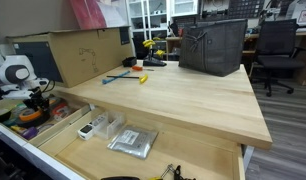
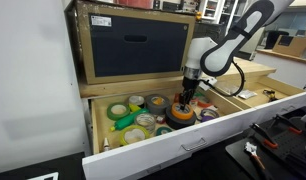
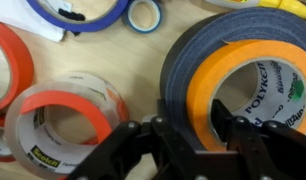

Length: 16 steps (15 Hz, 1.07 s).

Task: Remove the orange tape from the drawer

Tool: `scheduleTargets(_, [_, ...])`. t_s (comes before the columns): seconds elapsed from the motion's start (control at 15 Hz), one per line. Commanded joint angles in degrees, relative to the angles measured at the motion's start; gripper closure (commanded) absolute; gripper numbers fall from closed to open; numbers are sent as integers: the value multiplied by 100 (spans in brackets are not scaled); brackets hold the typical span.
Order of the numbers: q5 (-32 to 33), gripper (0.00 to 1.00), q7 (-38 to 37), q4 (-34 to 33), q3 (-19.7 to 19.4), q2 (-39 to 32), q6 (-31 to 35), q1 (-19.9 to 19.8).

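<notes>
In the wrist view the gripper (image 3: pixel 198 138) stands spread at six o'clock. One finger is outside the stack and the other seems to be over the open centre of the orange tape (image 3: pixel 205 95). The ring's near wall lies between the jaws, and the rest runs off towards two o'clock. It lies flat on a wider dark grey tape roll (image 3: pixel 173 65) in the drawer (image 2: pixel 193 140). At nine o'clock, a red-cored clear tape roll (image 3: pixel 58 125) sits close.
</notes>
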<state>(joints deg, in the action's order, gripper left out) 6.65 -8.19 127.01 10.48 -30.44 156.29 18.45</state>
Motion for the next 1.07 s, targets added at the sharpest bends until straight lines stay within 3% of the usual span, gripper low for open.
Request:
scheduleTargets(0.0, [177,78,-206,117,-165,381,-246,399])
scheduleTargets(0.2, [372,78,-247,79,-267,391,-343,571])
scheduleTargets(0.27, [407,28,-259,80,-277,426,-380,608])
scheduleTargets(0.33, [421,27,-283,86,-264,476,-383,647])
scheduleTargets(0.47, [439,14,-340,66,-246,520,-396,736])
scheduleTargets(0.53, [456,24,-341,59,-242,532,-387,770])
scheduleTargets(0.6, [489,50,-397,53,-269,533,-394,816])
scheduleTargets(0.73, [495,50,-397,49,-267,519,-433,829])
scheduleTargets(1.0, [518,81,-411,61,-310,529,-524,810])
